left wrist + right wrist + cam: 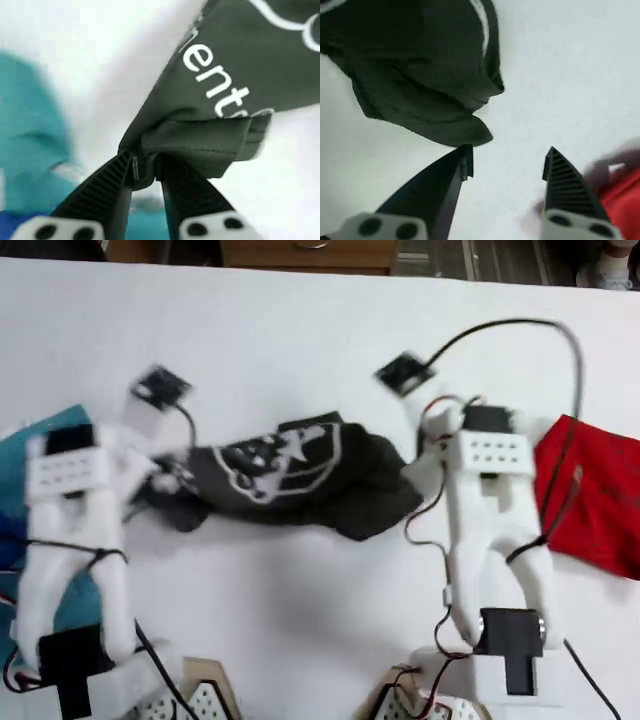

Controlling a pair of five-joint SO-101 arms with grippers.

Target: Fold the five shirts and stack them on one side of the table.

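black shirt [300,475] blocks mid table [320,590].

I count three shirts on the surface [300,340]: one black shirt [300,475], one red shirt [595,490], one teal shirt [70,425]. One bit of blue cloth [8,535] may be a fourth. Two pairs of fingers: my left fingers [105,185], my right fingers [440,185].

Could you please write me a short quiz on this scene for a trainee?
1. True or false: the left tool is shut on the black shirt.
2. The right tool is: A open and empty; B shut on the black shirt; C shut on a cable.
3. Fill in the colour: on the right arm's outer side lies a ___ shirt.
Key: 1 true; 2 A; 3 red, the red shirt.
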